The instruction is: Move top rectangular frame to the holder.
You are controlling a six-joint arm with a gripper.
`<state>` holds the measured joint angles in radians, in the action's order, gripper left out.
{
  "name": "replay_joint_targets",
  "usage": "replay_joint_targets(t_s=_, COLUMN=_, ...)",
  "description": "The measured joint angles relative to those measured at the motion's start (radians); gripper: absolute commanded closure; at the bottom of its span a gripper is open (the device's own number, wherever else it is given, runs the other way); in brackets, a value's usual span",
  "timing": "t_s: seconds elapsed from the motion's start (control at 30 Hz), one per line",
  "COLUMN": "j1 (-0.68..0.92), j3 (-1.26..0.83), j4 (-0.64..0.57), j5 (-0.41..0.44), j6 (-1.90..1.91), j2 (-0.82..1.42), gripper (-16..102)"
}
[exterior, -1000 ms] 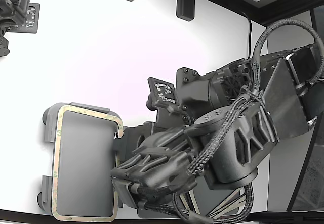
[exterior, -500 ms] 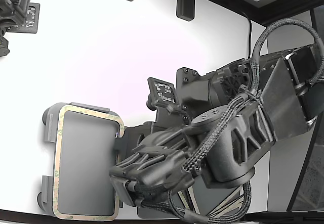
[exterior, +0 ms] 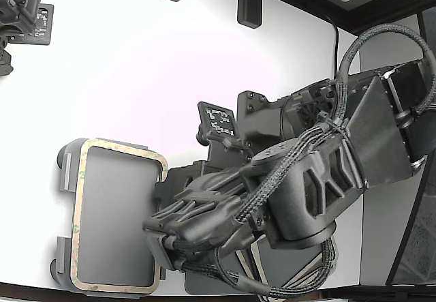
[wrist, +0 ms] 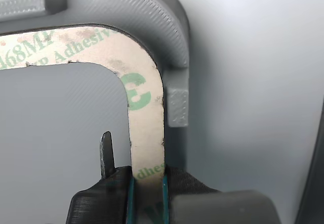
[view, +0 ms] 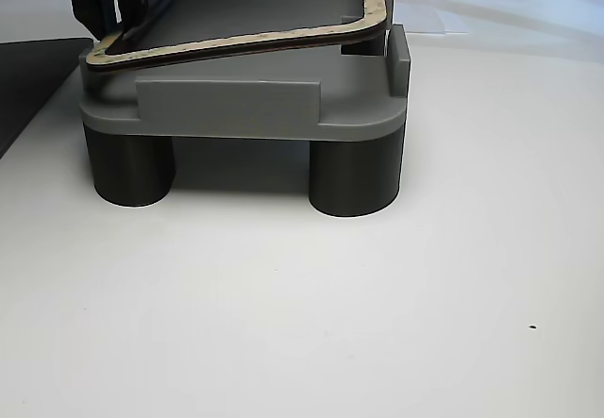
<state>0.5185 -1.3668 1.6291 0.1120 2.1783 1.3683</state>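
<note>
Tan frame (wrist: 147,133) lies over the grey holder (wrist: 152,11), pinched on one side by the gripper (wrist: 148,193); only the other view shows its far edge (view: 283,36) tilted above the plate (view: 236,107).

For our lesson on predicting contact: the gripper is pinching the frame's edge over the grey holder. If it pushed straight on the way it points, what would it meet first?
Probably the holder: its raised corner rim lies ahead of the gripper, along the frame. Depth is unclear.

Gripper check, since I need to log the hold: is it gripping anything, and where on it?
Yes: the gripper pinches the top rectangular frame across one side strip, beside a rounded corner, over the holder.
</note>
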Motion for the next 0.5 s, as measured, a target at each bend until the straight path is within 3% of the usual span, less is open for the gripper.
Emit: replay_joint_targets(t_s=0.5, j1=-0.011, j3=-0.018, j4=-0.028, j5=-0.015, j6=-0.009, j2=0.000, gripper=97)
